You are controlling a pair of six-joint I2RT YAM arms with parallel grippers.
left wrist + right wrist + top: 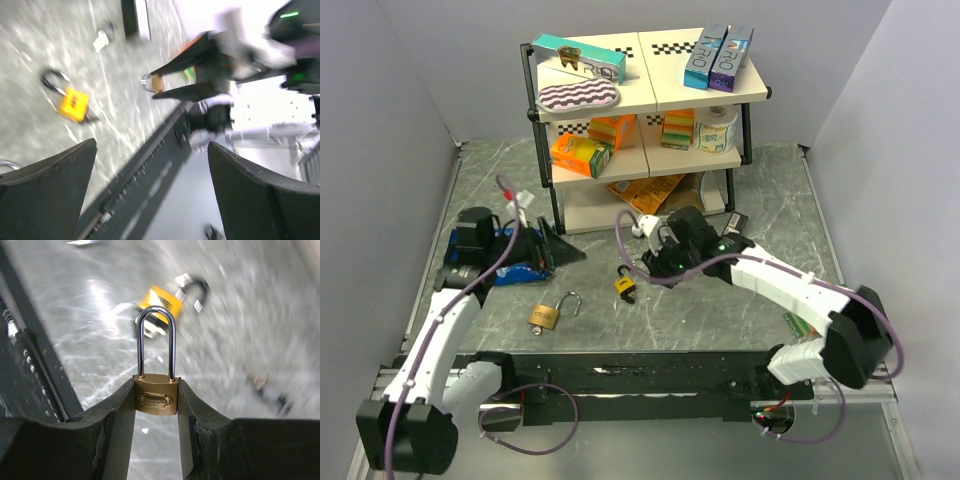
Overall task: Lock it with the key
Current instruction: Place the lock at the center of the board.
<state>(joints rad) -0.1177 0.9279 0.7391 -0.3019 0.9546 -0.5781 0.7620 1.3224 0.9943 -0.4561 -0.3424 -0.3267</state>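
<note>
My right gripper point(645, 260) is shut on the body of a small brass padlock point(156, 400). It holds the padlock above the table with the steel shackle closed and pointing away from the wrist. The same padlock shows in the left wrist view point(151, 83). My left gripper point(560, 248) is open and empty, its jaws wide apart point(150, 145), to the left of the right gripper. A yellow padlock point(625, 285) lies on the table between them. A second brass padlock point(547, 316) with its shackle open lies nearer the front. I see no key clearly.
A three-tier shelf point(650, 95) with boxes stands at the back. A blue packet point(515, 258) lies under the left arm. A black rail point(650, 375) runs along the near edge. A small blurred dark thing point(267, 390) lies on the table; I cannot tell what it is.
</note>
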